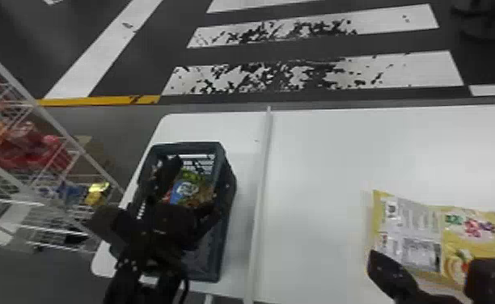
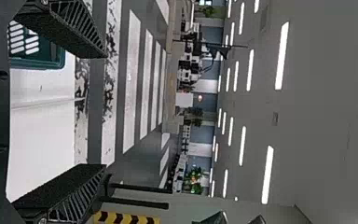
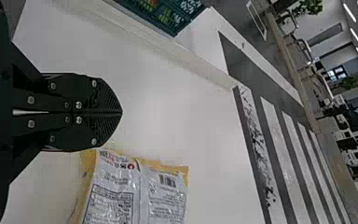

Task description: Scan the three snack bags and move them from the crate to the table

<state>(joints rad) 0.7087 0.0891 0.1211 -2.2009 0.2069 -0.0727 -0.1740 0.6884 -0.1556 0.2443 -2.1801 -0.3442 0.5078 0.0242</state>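
**Left Gripper Stood Wide at the Crate; One Yellow Bag Lay on the Table**

With twelve o'clock at the far side of the head view, the dark crate sat between seven and eight o'clock, its outer wall just beside the left edge of the white table. The left gripper was over the crate, its fingers spread wide. Inside lay a colourful snack bag with a blue patch; whether the fingers touched it, I could not tell.

From the crate toward three o'clock, a narrow pale strip ran across the table from near side to far, and beyond it a broad stretch of tabletop gave room to move as far as the yellow snack bag. That bag lay flat at four o'clock, well apart from the crate. The right gripper was at its near left corner, its fingers pressed together with nothing between them. More tabletop stretched from the bag toward twelve o'clock, up to the far edge. A wire rack holding red packets stood at nine o'clock, near the table's left edge.
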